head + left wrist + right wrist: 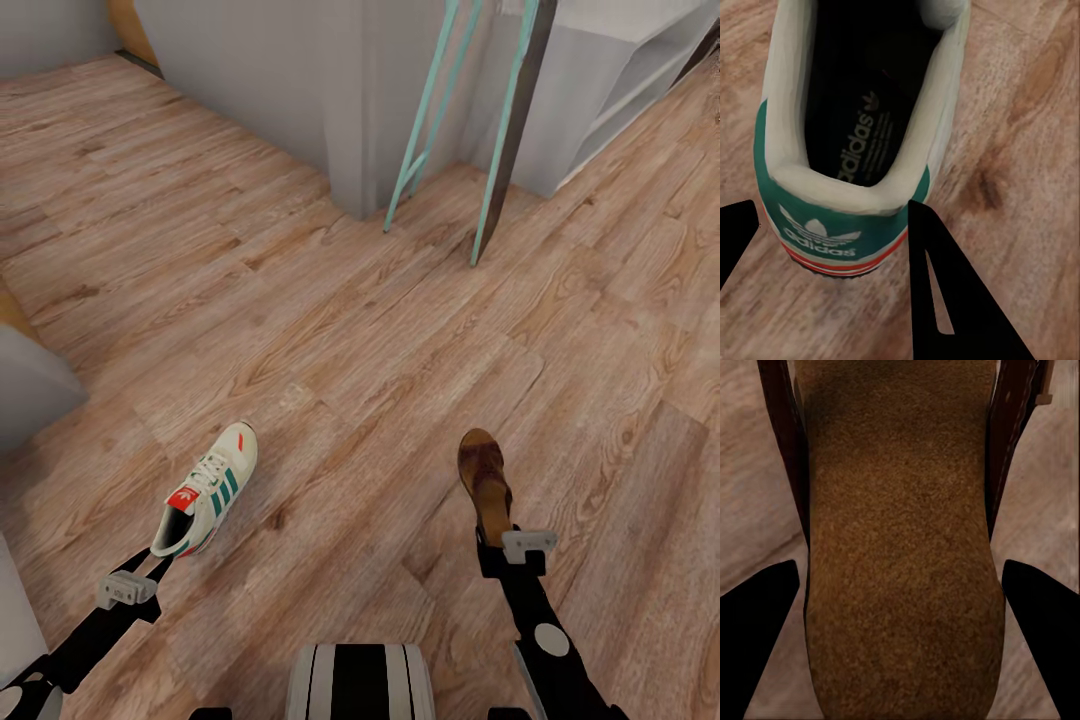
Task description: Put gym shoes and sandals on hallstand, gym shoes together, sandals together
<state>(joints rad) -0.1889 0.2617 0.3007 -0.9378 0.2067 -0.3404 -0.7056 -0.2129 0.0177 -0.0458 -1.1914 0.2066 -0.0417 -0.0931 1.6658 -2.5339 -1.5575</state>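
A cream-white gym shoe (207, 487) with green stripes hangs toe-forward over the corridor floor (330, 350) at the lower left. My left gripper (163, 562) is shut on its heel. The left wrist view shows the green heel patch (840, 225) pressed between both black fingers (945, 285). At the lower right, a dark brown sandal (485, 483) points away from me, with my right gripper (498, 542) shut on its heel end. In the right wrist view its brown footbed (900, 547) runs between the fingertips (765, 607). The pale grey hallstand (625, 75) stands at the far upper right.
A grey wall corner (340, 100) juts out ahead, with teal slanted legs (420, 130) leaning beside it. A grey object (30, 385) sits at the left edge. Open wood floor lies between me and the hallstand. My base (360, 680) shows at the bottom.
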